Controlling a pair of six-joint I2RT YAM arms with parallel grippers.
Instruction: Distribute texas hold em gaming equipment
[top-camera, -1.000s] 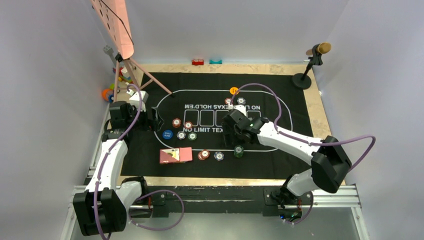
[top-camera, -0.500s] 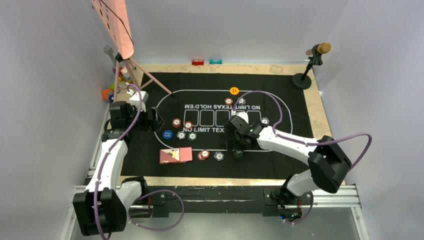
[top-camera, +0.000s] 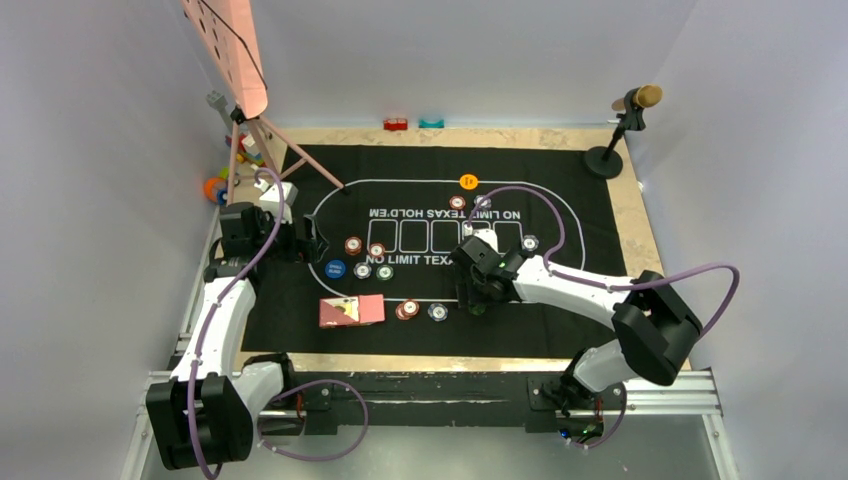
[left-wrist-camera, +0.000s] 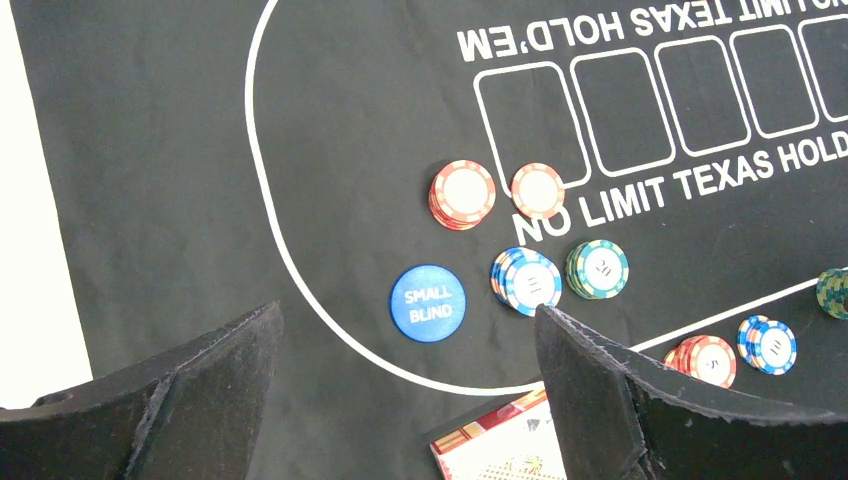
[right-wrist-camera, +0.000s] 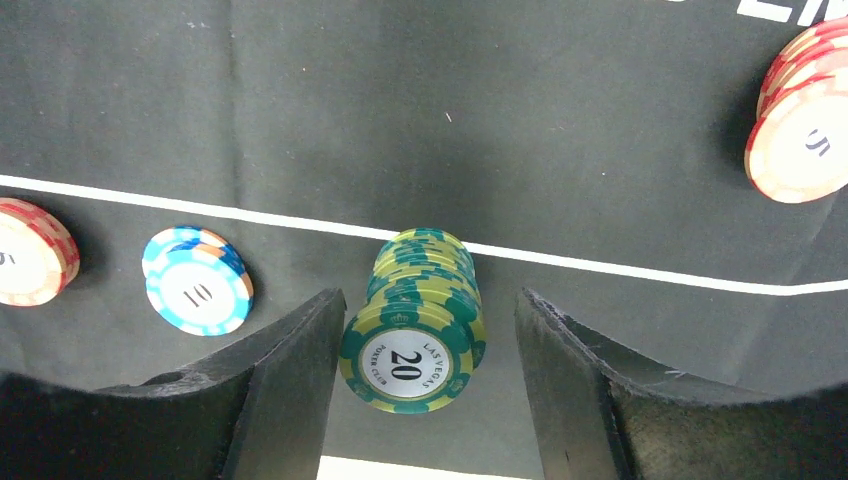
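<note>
Right wrist | right fingers (right-wrist-camera: 290, 400) apart astride green chip stack (right-wrist-camera: 415, 335) | left fingers (left-wrist-camera: 200, 390) released

- Playing cards (left-wrist-camera: 490, 452), near edge of the mat (left-wrist-camera: 150, 150): cut by the lower picture edge. One corner sits behind a finger (left-wrist-camera: 620, 410) of the left gripper (left-wrist-camera: 407, 315). Count unreadable.
- Green chip stack (left-wrist-camera: 835, 292): cut by the right picture edge. From above it is mostly under the right gripper (top-camera: 476, 298).
- Left red stack (right-wrist-camera: 28, 252) and right red stack (right-wrist-camera: 805, 115): each cut by a side edge in the right wrist view.
- Toy blocks (top-camera: 218, 185), beyond the mat's left edge: too small to tell apart.
</note>
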